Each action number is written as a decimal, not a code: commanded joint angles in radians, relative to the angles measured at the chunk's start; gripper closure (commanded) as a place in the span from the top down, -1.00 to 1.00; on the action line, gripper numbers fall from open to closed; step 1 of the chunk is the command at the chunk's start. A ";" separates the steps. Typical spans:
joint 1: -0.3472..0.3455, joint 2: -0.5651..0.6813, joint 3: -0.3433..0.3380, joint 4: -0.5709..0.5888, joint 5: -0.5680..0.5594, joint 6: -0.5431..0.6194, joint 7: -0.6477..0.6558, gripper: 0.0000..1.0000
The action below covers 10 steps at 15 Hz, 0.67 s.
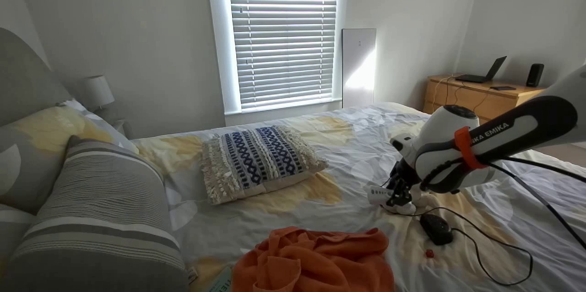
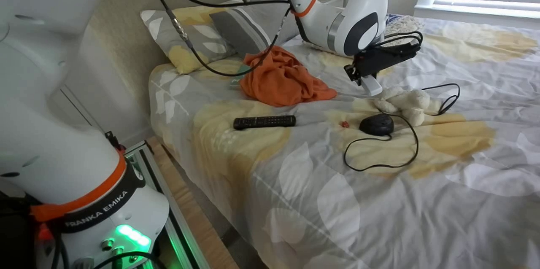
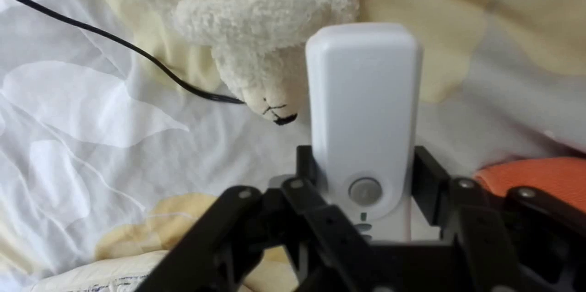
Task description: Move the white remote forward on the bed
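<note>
The black two-finger gripper (image 3: 365, 168) grasps the white oblong remote (image 3: 364, 100) between its jaws. Near them, a cream plush toy (image 3: 261, 22) lies on the grey-and-yellow sheeted bed (image 2: 379, 214).

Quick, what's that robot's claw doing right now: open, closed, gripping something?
Gripper: closed, holding the white remote between its fingers.
</note>
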 commanded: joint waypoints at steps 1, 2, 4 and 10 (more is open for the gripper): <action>0.024 -0.006 -0.024 -0.001 0.047 0.005 -0.029 0.07; 0.024 -0.006 -0.024 -0.001 0.047 0.005 -0.030 0.07; 0.010 0.024 0.017 0.017 0.037 0.026 -0.102 -0.43; -0.024 0.081 0.117 0.033 0.081 -0.017 -0.320 -0.43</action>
